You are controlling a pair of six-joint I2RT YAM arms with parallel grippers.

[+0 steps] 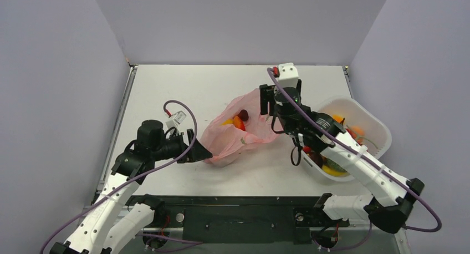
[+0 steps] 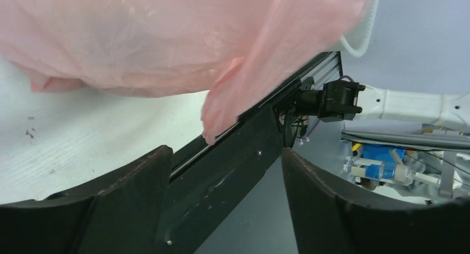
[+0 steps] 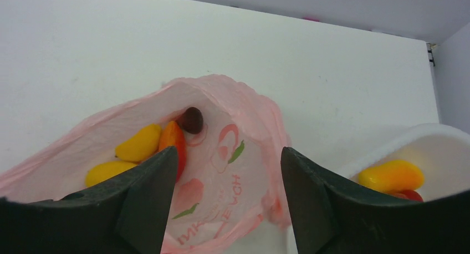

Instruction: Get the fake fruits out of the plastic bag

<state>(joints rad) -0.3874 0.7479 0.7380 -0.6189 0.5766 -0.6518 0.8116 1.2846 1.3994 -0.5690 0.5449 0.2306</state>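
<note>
Both jaws gape wide and empty: left gripper [image 2: 224, 154] beside the plastic bag [image 1: 233, 140], right gripper [image 3: 229, 154] over the fake fruits [image 3: 141, 143] inside.

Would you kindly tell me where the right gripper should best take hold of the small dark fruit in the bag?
Probably across its round middle, from above through the open bag: the dark fruit lies uncovered at its far end, the orange fruit beside it.

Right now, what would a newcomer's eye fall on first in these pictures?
The crinkled pink bag in the middle draws the eye first, with yellow and red fruits showing in its open mouth. Next comes the white basket on the right, holding more fruits.
</note>
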